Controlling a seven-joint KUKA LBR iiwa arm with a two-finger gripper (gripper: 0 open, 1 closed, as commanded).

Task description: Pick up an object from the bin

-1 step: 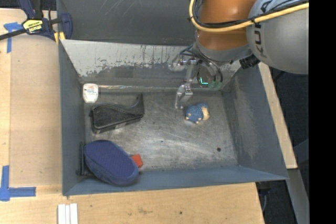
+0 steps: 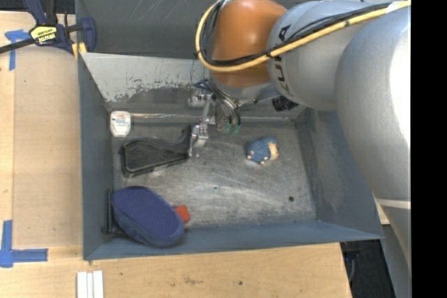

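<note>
A black thing (image 2: 148,154), flat and long with a looped outline, lies on the floor of the bin (image 2: 230,188), left of centre and slightly slanted, its right end higher in the view than its left. The gripper (image 2: 200,135) is down at that right end, low over the floor and right up against the black thing's tip. Whether it is spread, closed or pinching the tip cannot be told, since its metal parts overlap the black end. Above the gripper sit the wrist's orange cover (image 2: 244,28) and the grey arm (image 2: 349,59), which comes in from the right with a yellow cable (image 2: 314,35) running along it. Just up and left of the black thing, near the back wall, is a small white roll (image 2: 120,123). To the right of the gripper, apart from it, lies a small blue-and-tan lump (image 2: 262,151). In the front left corner rests a dark blue pouch (image 2: 147,217), with a small red piece (image 2: 181,213) touching its right edge.
</note>
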